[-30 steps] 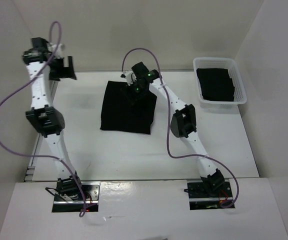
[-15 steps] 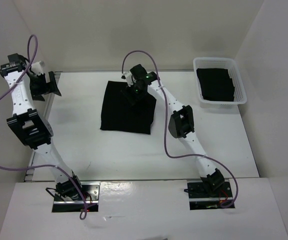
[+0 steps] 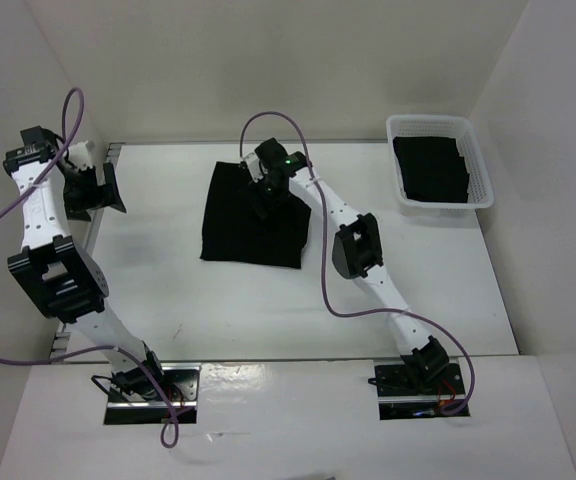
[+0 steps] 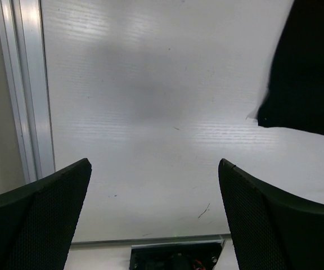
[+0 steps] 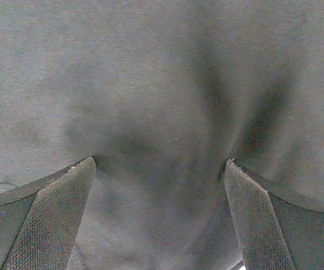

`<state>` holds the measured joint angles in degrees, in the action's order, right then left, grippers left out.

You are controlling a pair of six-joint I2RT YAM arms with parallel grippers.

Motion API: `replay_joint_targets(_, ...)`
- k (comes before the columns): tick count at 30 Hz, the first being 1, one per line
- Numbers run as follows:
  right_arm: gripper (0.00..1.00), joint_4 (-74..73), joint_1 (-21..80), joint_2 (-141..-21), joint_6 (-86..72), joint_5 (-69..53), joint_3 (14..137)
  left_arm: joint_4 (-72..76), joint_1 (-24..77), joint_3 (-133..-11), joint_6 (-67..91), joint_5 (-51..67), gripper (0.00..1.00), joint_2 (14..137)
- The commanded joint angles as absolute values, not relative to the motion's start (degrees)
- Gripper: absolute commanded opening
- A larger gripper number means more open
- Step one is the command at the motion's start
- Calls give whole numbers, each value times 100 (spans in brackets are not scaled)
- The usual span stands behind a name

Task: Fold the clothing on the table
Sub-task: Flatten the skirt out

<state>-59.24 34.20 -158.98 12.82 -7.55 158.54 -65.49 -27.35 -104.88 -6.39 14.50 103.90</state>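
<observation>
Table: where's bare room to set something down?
Bare: the wide near strip of table between clothing and arm bases; also between clothing and left gripper. Crowded: right gripper at the clothing, basket at far right.

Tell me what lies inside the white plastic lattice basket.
The white plastic lattice basket holds black fabric that fills most of it. Whatever lies beneath that fabric, including the basket's floor, is covered.

Flat black clothing (image 3: 233, 222) rectangle, centre of table (image 3: 168, 290).
</observation>
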Motion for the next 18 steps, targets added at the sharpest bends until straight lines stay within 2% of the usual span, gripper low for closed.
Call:
replay_joint_targets(1, 98, -6011, 3560, -15830, 1143, -739, 16119, -6363, -2777, -10170, -853, 1266, 100, 9924)
replay_joint_targets(12, 98, -6741, 4122, -15364, 1195, -563, 15417, -6187, -2777, -9562, -1020, 1002, 100, 9273)
replay_joint_targets(17, 98, -6680, 4464, -14889, 1257, -45, 14662, -6187, -2777, -9510, -1072, 1055, 100, 9211)
replay_joint_targets(18, 98, -6619, 4604, -14784, 1318, 60, 14208, -6187, -2777, -9510, -1072, 1055, 100, 9159)
